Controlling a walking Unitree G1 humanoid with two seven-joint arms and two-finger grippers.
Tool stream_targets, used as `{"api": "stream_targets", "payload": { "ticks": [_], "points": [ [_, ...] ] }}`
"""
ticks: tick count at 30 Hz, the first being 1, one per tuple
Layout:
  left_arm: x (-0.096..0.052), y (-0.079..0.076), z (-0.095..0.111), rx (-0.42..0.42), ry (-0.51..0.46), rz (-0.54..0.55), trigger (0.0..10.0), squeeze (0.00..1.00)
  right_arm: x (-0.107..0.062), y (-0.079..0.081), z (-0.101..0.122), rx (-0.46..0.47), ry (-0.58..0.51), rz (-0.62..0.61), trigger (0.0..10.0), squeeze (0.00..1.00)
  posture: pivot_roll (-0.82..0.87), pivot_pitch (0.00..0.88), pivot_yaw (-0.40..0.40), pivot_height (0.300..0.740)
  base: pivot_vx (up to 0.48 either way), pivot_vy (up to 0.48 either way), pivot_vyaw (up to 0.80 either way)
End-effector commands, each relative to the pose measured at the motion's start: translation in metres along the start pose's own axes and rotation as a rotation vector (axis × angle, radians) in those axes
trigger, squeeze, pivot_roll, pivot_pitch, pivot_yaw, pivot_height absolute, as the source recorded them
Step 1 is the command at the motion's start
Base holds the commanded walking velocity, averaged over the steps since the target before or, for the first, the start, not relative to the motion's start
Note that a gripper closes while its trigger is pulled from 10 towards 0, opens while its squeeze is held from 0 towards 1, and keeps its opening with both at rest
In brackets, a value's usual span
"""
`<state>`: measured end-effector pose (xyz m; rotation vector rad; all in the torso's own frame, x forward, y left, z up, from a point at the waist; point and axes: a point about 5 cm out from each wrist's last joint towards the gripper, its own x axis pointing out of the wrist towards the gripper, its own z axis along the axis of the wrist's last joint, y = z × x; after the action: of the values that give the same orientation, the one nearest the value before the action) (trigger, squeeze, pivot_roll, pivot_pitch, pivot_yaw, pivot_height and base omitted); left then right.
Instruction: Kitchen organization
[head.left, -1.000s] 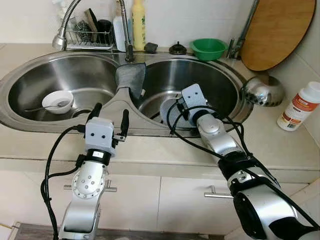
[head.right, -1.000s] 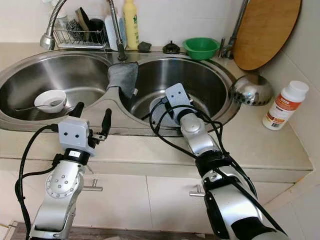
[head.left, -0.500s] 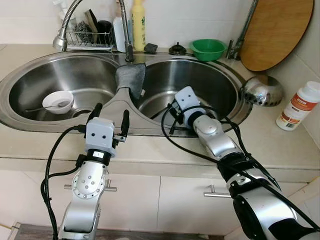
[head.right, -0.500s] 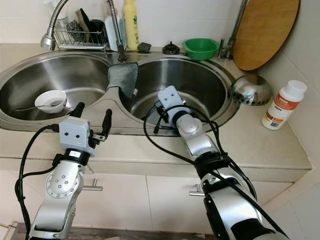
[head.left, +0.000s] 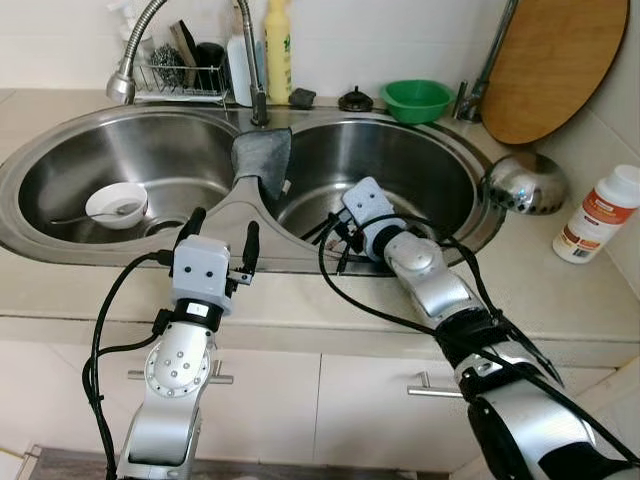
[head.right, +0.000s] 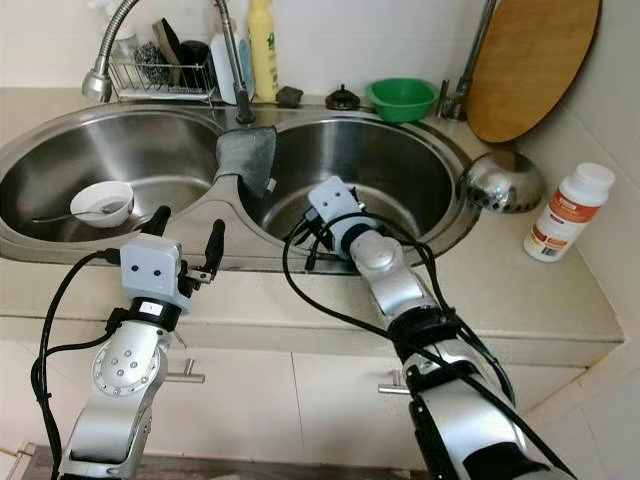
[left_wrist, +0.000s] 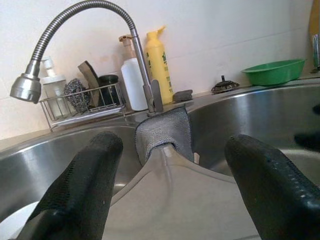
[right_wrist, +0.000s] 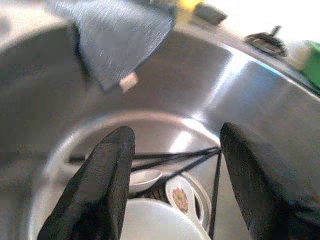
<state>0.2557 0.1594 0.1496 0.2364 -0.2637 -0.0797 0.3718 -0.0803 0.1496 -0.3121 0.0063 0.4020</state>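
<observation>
A steel double sink (head.left: 300, 262) lies before me. In its left basin a white bowl (head.left: 115, 203) holds a spoon. A grey cloth (head.left: 262, 155) hangs over the divider. My left gripper (head.left: 224, 222) is open above the sink's front rim, near the divider, holding nothing. My right gripper (head.left: 335, 222) reaches into the right basin, also open (right_wrist: 175, 145) and holding nothing. Below it lie black chopsticks (right_wrist: 165, 157), a white spoon (right_wrist: 145, 178) and a white dish (right_wrist: 155, 220).
Behind the sink stand a faucet (head.left: 135, 50), a wire rack (head.left: 180, 72), a yellow bottle (head.left: 277, 45) and a green bowl (head.left: 417, 97). A round wooden board (head.left: 555, 60) leans at the back right. A steel bowl (head.left: 527, 182) and a white bottle (head.left: 597, 212) stand on the right counter.
My right gripper has shifted left inside the right basin, toward the divider side. The left arm has stayed still.
</observation>
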Motion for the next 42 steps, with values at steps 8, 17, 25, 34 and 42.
{"api": "stream_targets", "payload": {
  "ticks": [8,17,25,34,42],
  "points": [
    [0.001,-0.002,0.0,-0.024,0.003,-0.015,10.0,0.0,-0.007,-0.01,0.021,0.092,-0.166,-0.095,10.0,0.0,0.04,0.0,-0.027,0.74,0.0,0.06,0.0],
    [0.002,-0.002,0.001,-0.027,-0.004,-0.025,10.0,0.0,-0.014,-0.02,0.029,0.135,-0.243,-0.181,10.0,0.0,0.04,0.0,-0.027,0.74,0.0,0.48,0.0],
    [0.001,-0.002,0.002,-0.026,-0.01,-0.03,10.0,0.0,-0.023,-0.022,0.038,0.134,-0.33,-0.22,10.0,0.0,0.03,0.0,-0.024,0.74,0.0,0.48,0.0],
    [0.0,-0.001,0.001,-0.024,-0.011,-0.032,10.0,0.0,-0.044,-0.022,0.044,0.064,-0.441,-0.252,10.0,0.0,0.03,0.0,-0.029,0.74,0.0,0.48,0.0],
    [-0.001,-0.001,0.001,-0.024,-0.01,-0.031,10.0,0.0,-0.054,-0.02,0.04,0.039,-0.45,-0.249,10.0,0.0,0.03,0.0,-0.03,0.74,0.0,0.48,-0.47]
  ]
}}
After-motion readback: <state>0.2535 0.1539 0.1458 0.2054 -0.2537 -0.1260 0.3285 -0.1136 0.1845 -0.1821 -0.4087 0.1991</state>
